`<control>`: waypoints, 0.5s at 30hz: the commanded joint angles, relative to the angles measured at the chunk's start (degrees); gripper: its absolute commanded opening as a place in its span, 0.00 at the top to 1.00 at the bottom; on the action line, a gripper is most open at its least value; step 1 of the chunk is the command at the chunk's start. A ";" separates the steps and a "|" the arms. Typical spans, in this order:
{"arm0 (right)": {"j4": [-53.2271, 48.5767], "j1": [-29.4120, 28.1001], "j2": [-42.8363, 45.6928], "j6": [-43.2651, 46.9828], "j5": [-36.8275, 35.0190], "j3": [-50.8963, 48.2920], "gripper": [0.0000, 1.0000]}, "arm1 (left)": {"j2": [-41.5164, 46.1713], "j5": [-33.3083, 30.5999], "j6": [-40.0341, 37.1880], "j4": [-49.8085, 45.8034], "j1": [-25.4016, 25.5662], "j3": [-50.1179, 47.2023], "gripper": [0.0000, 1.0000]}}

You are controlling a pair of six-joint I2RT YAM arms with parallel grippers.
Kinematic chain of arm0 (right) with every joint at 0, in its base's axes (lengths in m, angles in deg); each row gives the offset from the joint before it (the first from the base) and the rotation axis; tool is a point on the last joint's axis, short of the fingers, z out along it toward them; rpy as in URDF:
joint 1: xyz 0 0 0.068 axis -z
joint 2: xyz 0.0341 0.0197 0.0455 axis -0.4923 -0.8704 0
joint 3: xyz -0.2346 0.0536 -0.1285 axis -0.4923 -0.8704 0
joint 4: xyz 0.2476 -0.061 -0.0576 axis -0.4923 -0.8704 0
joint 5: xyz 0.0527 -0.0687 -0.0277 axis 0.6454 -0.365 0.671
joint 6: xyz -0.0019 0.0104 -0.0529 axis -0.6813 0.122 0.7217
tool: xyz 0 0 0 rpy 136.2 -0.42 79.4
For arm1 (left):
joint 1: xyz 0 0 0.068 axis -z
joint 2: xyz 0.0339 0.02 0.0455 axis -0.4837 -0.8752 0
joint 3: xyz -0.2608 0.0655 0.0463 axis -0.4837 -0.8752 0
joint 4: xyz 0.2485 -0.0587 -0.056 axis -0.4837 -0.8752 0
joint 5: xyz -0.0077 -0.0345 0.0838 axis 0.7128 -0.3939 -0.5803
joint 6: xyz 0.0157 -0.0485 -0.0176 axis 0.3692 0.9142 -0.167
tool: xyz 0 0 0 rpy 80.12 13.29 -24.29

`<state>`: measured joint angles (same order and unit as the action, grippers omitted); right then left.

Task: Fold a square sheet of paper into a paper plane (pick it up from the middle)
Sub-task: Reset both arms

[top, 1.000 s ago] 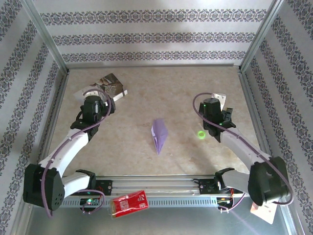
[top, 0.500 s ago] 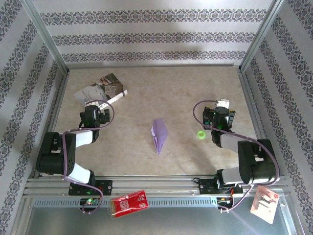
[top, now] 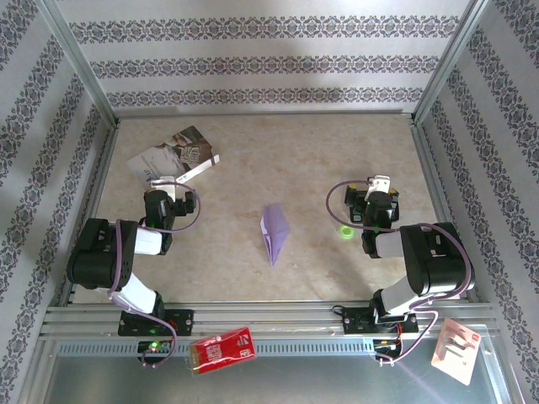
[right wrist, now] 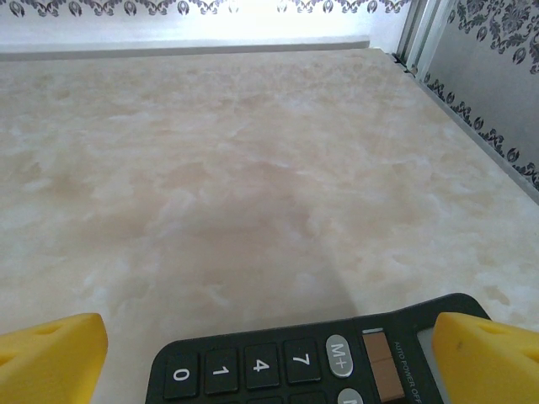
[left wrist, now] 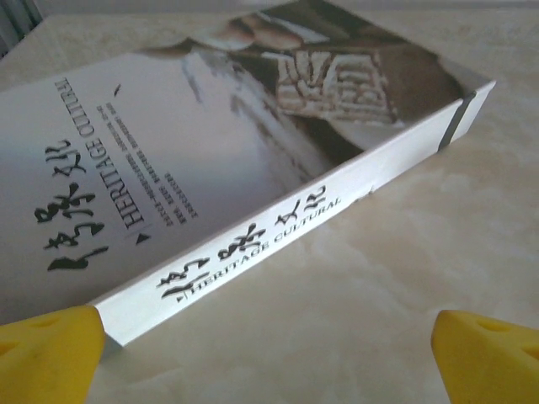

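The square sheet of paper lies folded as a slim lilac paper plane (top: 273, 231) in the middle of the table, nose toward the near edge. No gripper touches it. My left gripper (top: 162, 195) rests low at the left, open, its yellow fingertips (left wrist: 50, 353) wide apart with a printed booklet just ahead of them. My right gripper (top: 376, 192) sits low at the right, also open, its yellow fingertips (right wrist: 493, 358) on either side of a black calculator (right wrist: 320, 370) that lies flat on the table.
A grey-white printed booklet (top: 173, 156) lies at the back left, its corner close to my left fingertip (left wrist: 210, 151). A small green ring (top: 346, 231) lies left of the right gripper. A red packet (top: 223, 348) and a white packet (top: 455, 352) lie off the near edge.
Both arms have folded back toward their bases, so the grippers now sit lower and closer to the near edge. The paper plane has not moved.
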<state>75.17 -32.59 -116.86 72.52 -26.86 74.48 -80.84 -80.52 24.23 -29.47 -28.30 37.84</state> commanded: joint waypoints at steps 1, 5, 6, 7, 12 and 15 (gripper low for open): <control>2.40 0.46 0.26 0.05 -0.10 0.97 0.02 | -0.09 0.14 -0.94 7.13 -0.62 -1.69 0.00; 2.41 0.36 0.27 0.17 -0.13 0.96 0.02 | -0.19 0.46 -1.08 6.27 -0.62 -1.15 0.00; 2.41 0.30 0.19 0.17 -0.16 0.97 0.02 | -0.29 0.51 -1.12 5.74 -0.62 -0.71 0.00; 2.40 0.21 0.16 0.30 -0.19 0.97 0.02 | -0.25 0.45 -1.12 4.63 -0.62 -0.13 0.00; 2.32 -0.05 0.08 0.59 -0.37 0.97 0.02 | -0.16 0.90 -1.21 2.63 -0.62 0.67 0.00; 2.32 -0.07 0.12 0.56 -0.37 0.92 0.02 | -0.13 0.92 -1.21 2.78 -0.62 0.70 0.00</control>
<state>75.19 -32.63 -116.86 72.54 -26.86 74.48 -80.84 -80.10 24.20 -27.00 -28.30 37.56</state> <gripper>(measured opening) 0.983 0.998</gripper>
